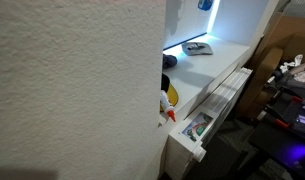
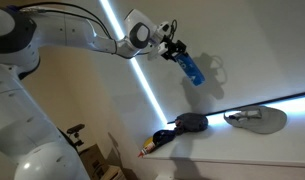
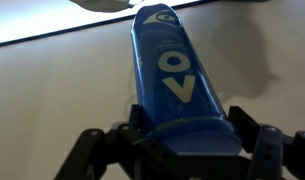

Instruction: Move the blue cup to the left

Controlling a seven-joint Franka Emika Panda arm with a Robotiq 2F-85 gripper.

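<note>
The blue cup [image 3: 172,70] is a slim bright blue cylinder with white markings. In the wrist view it fills the centre, gripped between my black jaws [image 3: 182,142]. In an exterior view my gripper [image 2: 175,50] is shut on the blue cup [image 2: 193,70] and holds it in the air, clear of the white surface, tilted. In an exterior view only the cup's lower part [image 1: 205,5] shows at the top edge, above the lit counter; the gripper is out of that view.
A flat grey object with a dark part [image 1: 197,47] lies on the counter [image 1: 227,55]. A dark object [image 2: 190,122], a grey shallow dish [image 2: 257,118] and an orange-tipped item [image 2: 150,147] lie on the surface. A textured wall [image 1: 72,90] blocks much of one view.
</note>
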